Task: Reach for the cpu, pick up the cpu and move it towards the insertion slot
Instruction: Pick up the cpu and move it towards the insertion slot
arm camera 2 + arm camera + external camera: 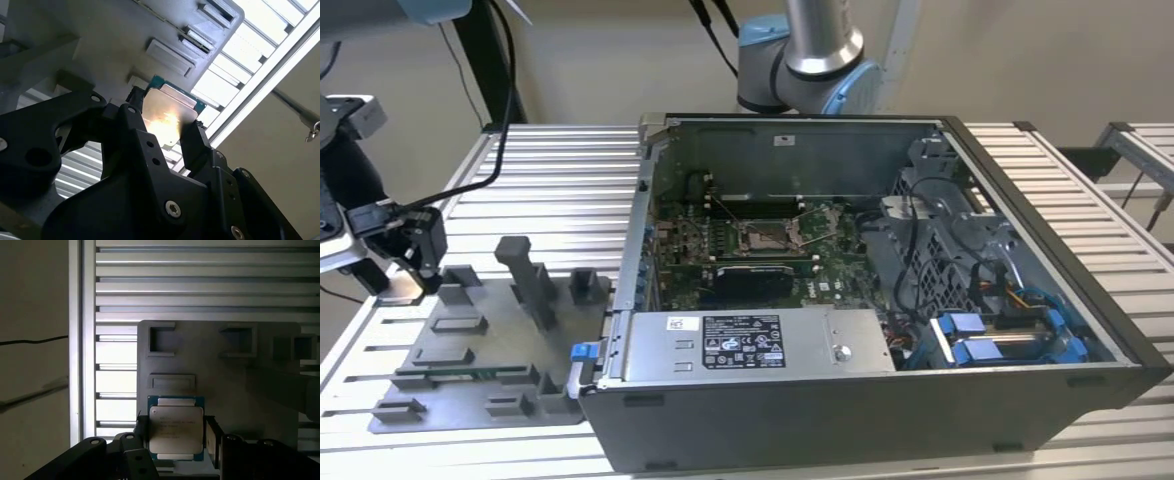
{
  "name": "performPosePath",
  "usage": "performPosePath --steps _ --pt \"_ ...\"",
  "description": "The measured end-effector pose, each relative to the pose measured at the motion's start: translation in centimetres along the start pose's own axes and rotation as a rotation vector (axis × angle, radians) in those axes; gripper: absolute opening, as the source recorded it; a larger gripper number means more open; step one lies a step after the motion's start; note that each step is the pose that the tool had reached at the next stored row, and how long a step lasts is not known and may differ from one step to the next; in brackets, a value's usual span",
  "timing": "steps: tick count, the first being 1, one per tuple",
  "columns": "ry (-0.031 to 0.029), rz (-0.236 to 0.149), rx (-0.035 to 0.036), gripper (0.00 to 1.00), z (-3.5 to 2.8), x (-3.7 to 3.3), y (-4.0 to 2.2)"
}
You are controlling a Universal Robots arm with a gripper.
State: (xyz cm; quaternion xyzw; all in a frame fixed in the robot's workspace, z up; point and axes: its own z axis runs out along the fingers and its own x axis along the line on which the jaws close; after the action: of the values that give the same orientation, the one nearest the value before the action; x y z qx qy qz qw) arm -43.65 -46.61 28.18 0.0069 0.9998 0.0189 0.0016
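Two black fingers (192, 145) are pressed against opposite edges of the cpu (167, 112) in the second wrist view, so the gripper (165, 122) can pretty safely be called clamped on it. The chip is parked right between the fingertips, its pale silver face washed out by a glare spot. Same story in the first wrist view: the cpu (176, 430) is framed by the gripper (176, 426), with a blue border showing round the metal lid. Just past the fingertips the grey fixture plate (225, 385) is spread out with its raised rectangular pockets, and beyond that the slatted metal table (200, 285) is seen. The chip is lifted clear of the plate. In the exterior view the gripper (416, 262) is found hanging over one corner of the fixture plate (467, 370), right beside a short grey block (458, 282). The insertion slot (765, 237) is well apart from the hand, off toward the exterior view's right. It is sunk inside the open computer case (854, 410), its shiny frame set in the green board (678, 245).
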Motion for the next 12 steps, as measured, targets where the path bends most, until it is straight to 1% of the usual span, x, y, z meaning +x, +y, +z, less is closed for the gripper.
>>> performPosePath --steps 3,6,12 --pt "0.0 0.0 0.0 0.0 -0.03 0.0 0.0" --pt "0.0002 0.0 0.0001 0.0 -0.2 0.0 0.01" --pt "0.0001 0.0 0.0001 0.0 -1.01 0.0 0.04"
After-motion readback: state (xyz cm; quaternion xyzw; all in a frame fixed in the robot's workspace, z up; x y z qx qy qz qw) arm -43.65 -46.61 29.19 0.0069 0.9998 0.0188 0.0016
